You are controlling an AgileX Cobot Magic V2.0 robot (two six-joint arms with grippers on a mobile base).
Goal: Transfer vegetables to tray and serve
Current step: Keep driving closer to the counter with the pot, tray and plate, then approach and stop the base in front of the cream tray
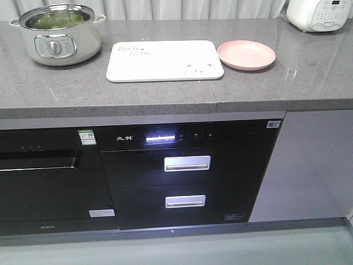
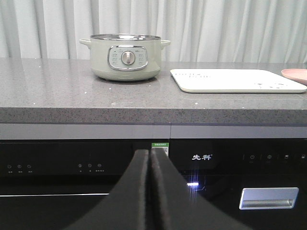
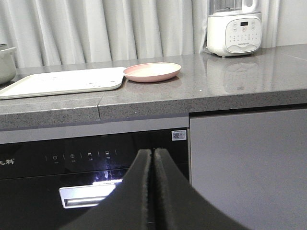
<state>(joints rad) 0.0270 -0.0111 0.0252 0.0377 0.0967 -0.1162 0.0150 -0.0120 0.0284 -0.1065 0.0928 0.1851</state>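
Green vegetables (image 1: pixel 57 20) lie inside a pale green electric pot (image 1: pixel 57 34) at the counter's back left. The cream-white tray (image 1: pixel 164 61) rests flat on the counter to the pot's right; it also shows in the left wrist view (image 2: pixel 237 80) and the right wrist view (image 3: pixel 62 81). My left gripper (image 2: pixel 150 152) is shut on nothing, held level in front of the counter, above counter height. My right gripper (image 3: pixel 153 152) is likewise shut and empty, above counter height. Neither gripper shows in the front view.
A round pink plate (image 1: pixel 246 54) sits just right of the tray. A white appliance (image 3: pixel 234 33) stands at the counter's back right. Below the grey counter (image 1: pixel 276 83) are black built-in appliances with silver drawer handles (image 1: pixel 187 163). Curtains hang behind.
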